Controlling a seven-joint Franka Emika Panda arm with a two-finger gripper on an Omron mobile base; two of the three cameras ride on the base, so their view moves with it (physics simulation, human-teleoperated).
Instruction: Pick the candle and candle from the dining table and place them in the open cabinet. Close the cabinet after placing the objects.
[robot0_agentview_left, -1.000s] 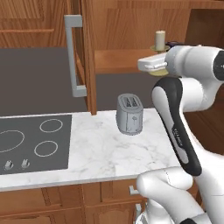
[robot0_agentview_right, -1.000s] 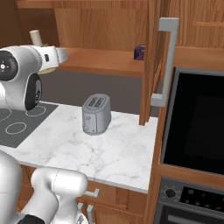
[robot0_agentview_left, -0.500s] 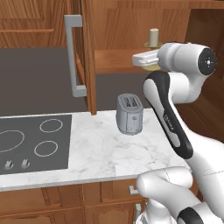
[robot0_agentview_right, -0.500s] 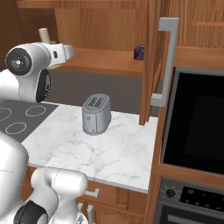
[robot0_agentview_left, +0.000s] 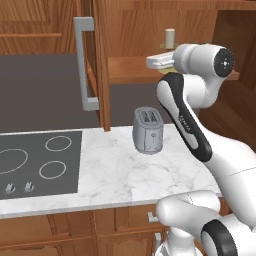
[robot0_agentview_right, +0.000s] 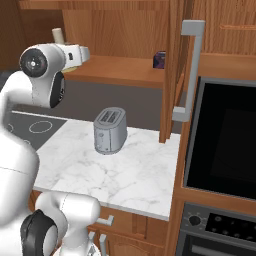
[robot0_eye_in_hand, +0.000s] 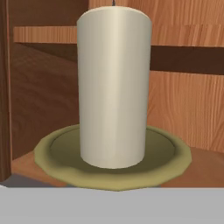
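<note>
A short thick cream candle (robot0_eye_in_hand: 113, 87) on a brass dish (robot0_eye_in_hand: 166, 157) stands upright close before the hand camera, with wooden cabinet walls behind it. Its top (robot0_agentview_left: 170, 38) rises just above my white hand, and my gripper (robot0_agentview_left: 153, 61) is shut on the candle's base. The hand sits level with the shelf (robot0_agentview_left: 127, 70) of the open cabinet, at its front edge. From the other side the candle (robot0_agentview_right: 58, 36) shows behind the wrist, and the gripper (robot0_agentview_right: 84, 52) points at the shelf (robot0_agentview_right: 125, 70). The fingertips themselves are hidden.
The cabinet's open door (robot0_agentview_left: 97, 60) with a long grey handle (robot0_agentview_left: 84, 65) hangs left of the shelf. A small dark object (robot0_agentview_right: 160, 59) sits on the shelf. A grey toaster (robot0_agentview_left: 148, 130) stands on the marble counter (robot0_agentview_left: 120, 180) beside a black hob (robot0_agentview_left: 35, 160). An oven (robot0_agentview_right: 225, 145) is on the right.
My hand has carried the candle a little higher and closer to the cabinet shelf, and the wrist has turned. The toaster and cabinet doors have not moved.
</note>
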